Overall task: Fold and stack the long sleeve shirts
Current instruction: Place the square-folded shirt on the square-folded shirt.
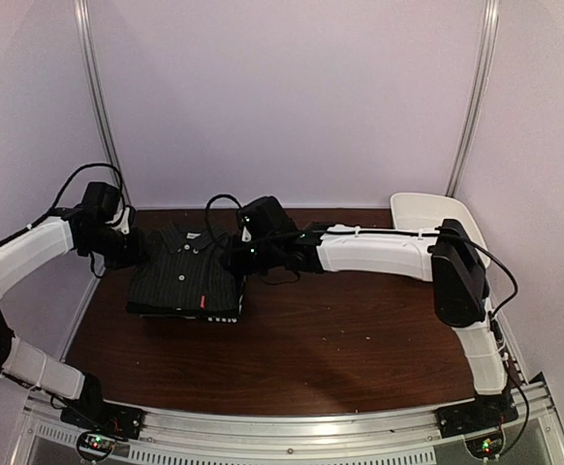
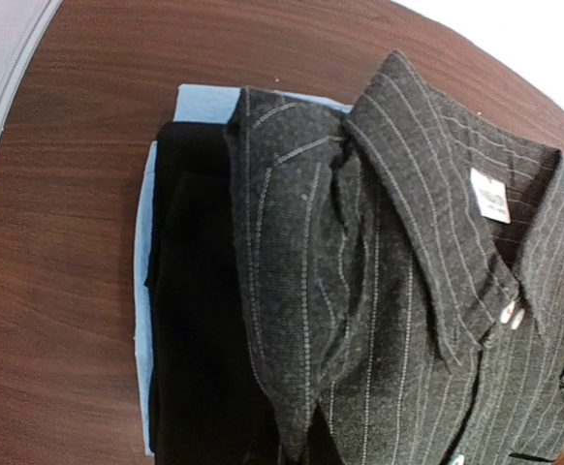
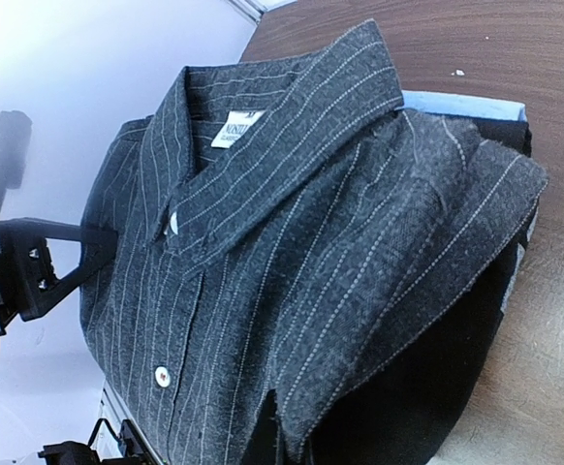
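A: At least three shirts (image 1: 185, 276) stacked far-left on our brown wood table (image 1: 340, 339), w/ pale walls (image 1: 292, 97) behind.
B: Jaws?
A: We see both pressed together: L gripper (image 1: 139, 250) & R gripper (image 1: 232, 262) flank the collar.

White neck label (image 3: 235, 129) on the pinstriped shirt (image 3: 292, 291) carries dark print (too blurred to read).
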Controlling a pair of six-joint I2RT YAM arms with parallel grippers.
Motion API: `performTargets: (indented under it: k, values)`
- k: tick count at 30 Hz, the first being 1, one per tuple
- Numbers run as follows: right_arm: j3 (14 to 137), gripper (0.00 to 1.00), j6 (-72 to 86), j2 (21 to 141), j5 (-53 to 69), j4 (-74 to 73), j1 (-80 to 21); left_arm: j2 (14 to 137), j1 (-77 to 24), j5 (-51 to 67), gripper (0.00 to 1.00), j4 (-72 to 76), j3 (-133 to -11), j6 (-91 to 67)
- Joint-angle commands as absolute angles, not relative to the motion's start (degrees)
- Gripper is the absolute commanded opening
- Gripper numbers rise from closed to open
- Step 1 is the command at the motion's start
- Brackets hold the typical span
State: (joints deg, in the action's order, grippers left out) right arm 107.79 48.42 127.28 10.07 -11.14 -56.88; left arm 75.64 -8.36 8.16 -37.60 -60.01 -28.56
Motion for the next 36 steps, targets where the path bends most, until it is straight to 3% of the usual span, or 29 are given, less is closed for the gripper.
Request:
performTargets:
  k: [1, 9, 15, 22, 28, 30, 32, 34, 36]
  values:
    - [108.3, 0.02, 48.6, 128.5, 9.6, -10.7, -56.5, 79.0, -6.4, 7.2, 0.0, -31.4, -57.7, -27.4]
    - [100.9, 0.26, 48.1, 126.2, 9.9, -10.2, -54.4, 82.3, -4.7, 3.4, 0.01, -28.2, -55.7, -28.5]
    - [98.8, 0.29, 46.3, 124.0, 8.8, -11.3, -54.3, 82.4, -4.4, 1.4, 0.22, -28.4, -56.6, -29.1]
    - [94.9, 0.35, 44.4, 119.0, 5.4, -12.0, -54.2, 82.4, -4.1, -5.4, 0.35, -31.6, -59.5, -28.2]
    - [91.0, 0.51, 41.0, 112.5, -0.4, -13.3, -54.0, 81.1, -3.9, -3.6, 0.49, -34.1, -63.1, -27.1]
    - [89.6, 0.53, 39.5, 109.9, -3.5, -13.6, -54.0, 79.7, -4.2, -1.5, 0.54, -34.3, -63.9, -27.3]
    - [88.3, 0.55, 38.1, 107.7, -5.7, -13.7, -53.9, 78.3, -5.4, -0.3, 0.65, -34.7, -64.8, -27.7]
    - [86.8, 0.58, 36.9, 105.4, -8.1, -13.6, -53.8, 77.2, -7.5, 0.0, 0.67, -35.3, -66.0, -28.4]
    - [85.2, 0.68, 35.6, 102.9, -10.6, -13.3, -53.8, 76.5, -10.4, -0.2, 0.75, -35.9, -67.6, -29.4]
